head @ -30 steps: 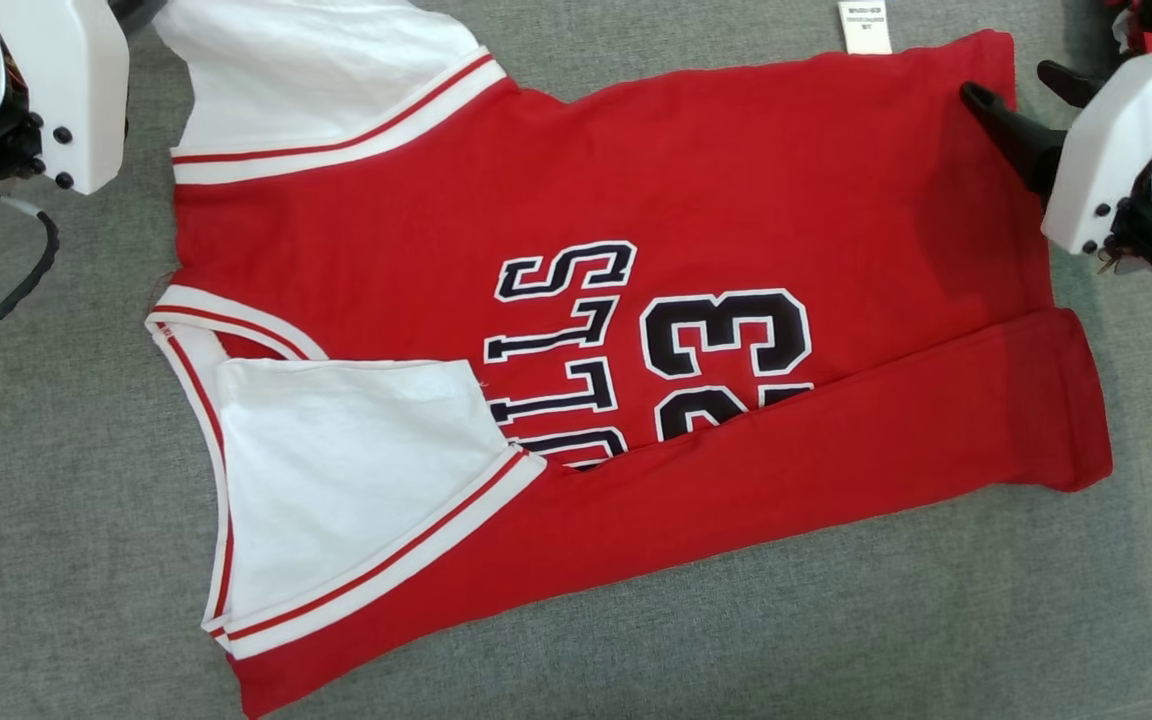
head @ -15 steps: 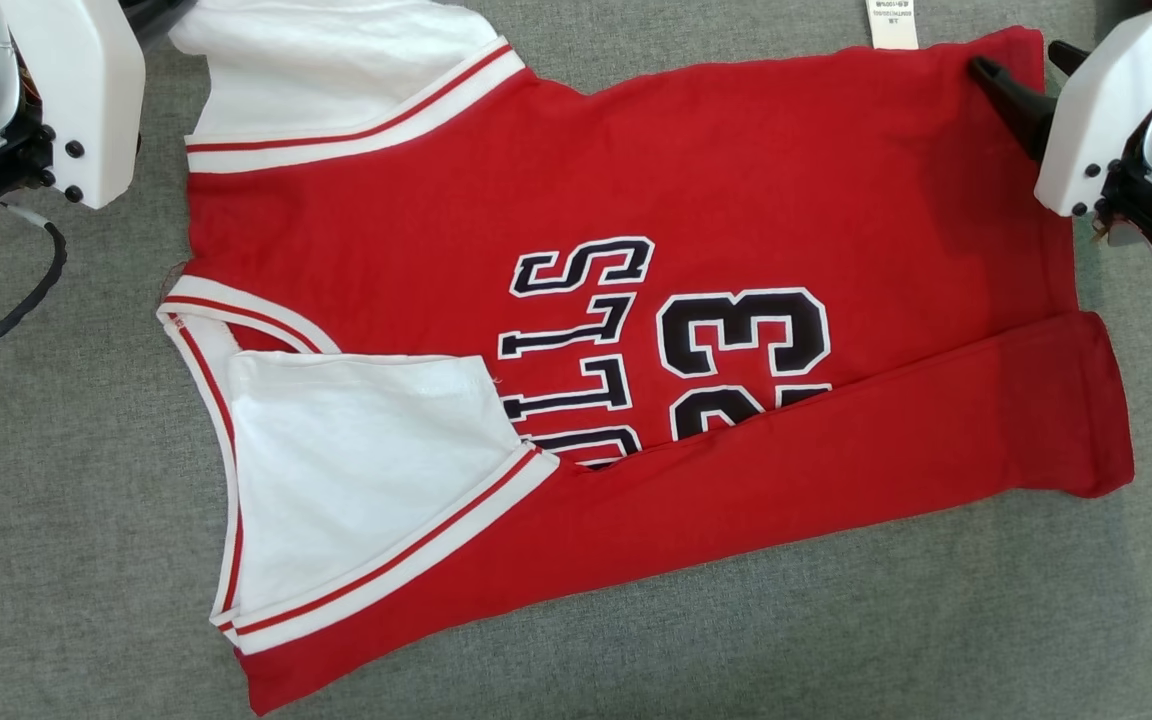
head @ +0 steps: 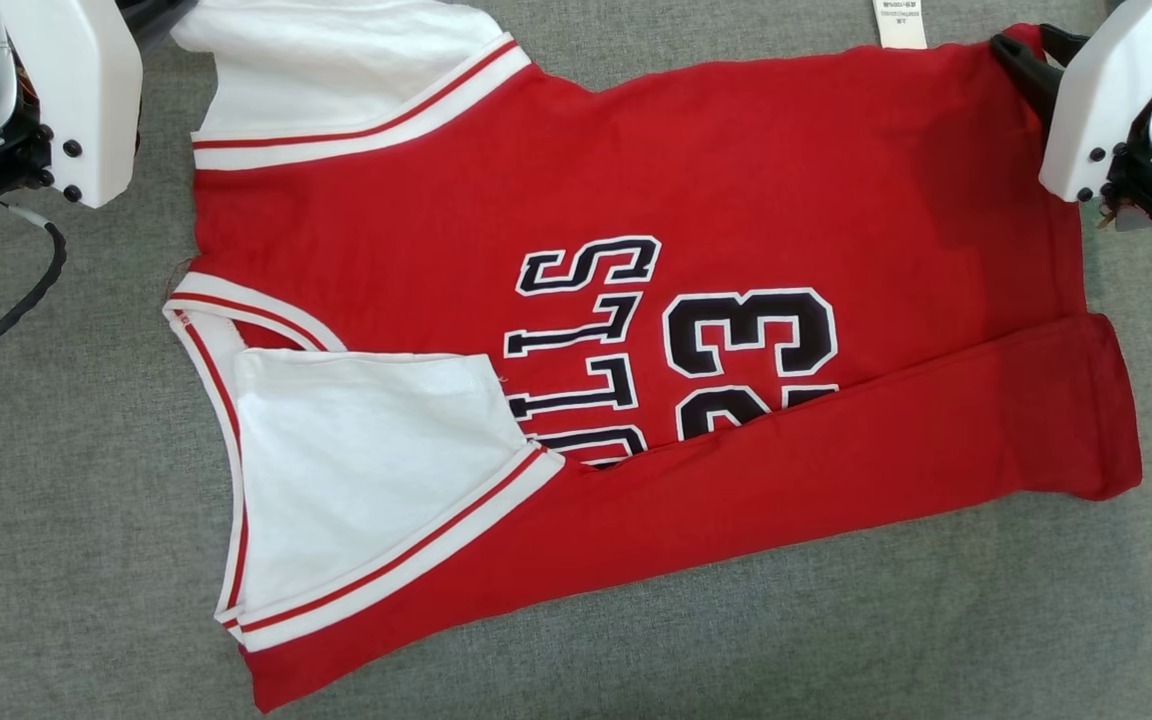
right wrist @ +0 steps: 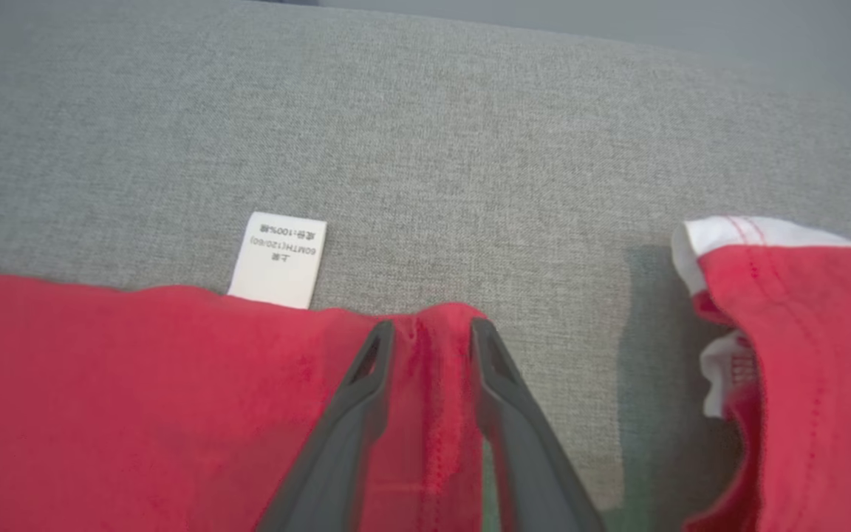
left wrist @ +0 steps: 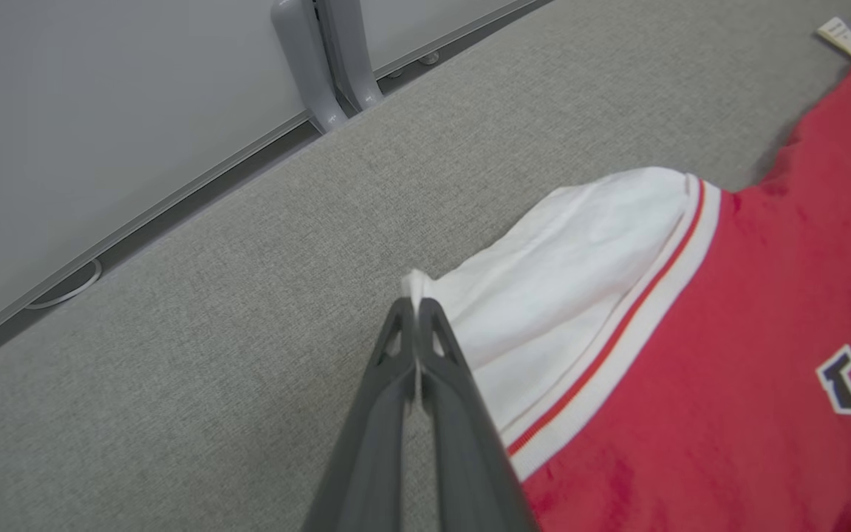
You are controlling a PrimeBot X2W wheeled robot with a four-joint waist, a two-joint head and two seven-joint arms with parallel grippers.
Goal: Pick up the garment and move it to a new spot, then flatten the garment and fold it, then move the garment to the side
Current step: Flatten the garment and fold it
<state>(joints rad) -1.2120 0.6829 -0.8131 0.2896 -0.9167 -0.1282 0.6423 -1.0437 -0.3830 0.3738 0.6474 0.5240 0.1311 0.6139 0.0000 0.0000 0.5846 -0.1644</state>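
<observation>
The red jersey [head: 736,180] with white sleeves and black "23" lies spread on the grey cloth surface [head: 86,500], its near long edge folded over. My left gripper [left wrist: 417,307] is shut on the edge of the far white sleeve [left wrist: 580,281], a sliver of white cloth poking past its tips. My right gripper [head: 1034,45] is at the jersey's far right corner. In the right wrist view its two fingers [right wrist: 431,329], still apart, are closing on a raised ridge of the red hem [right wrist: 137,384] between them.
A white care label [head: 901,22] sticks out past the far hem [right wrist: 278,258]. Another red and white cloth piece [right wrist: 802,355] lies right of my right gripper. A black cable [head: 16,300] hangs at the left. A wall and a grey post [left wrist: 322,59] border the surface.
My right gripper has slid toward the jersey's far corner and its fingers have drawn closer together. The head view has shifted slightly, so the jersey sits a little further right.
</observation>
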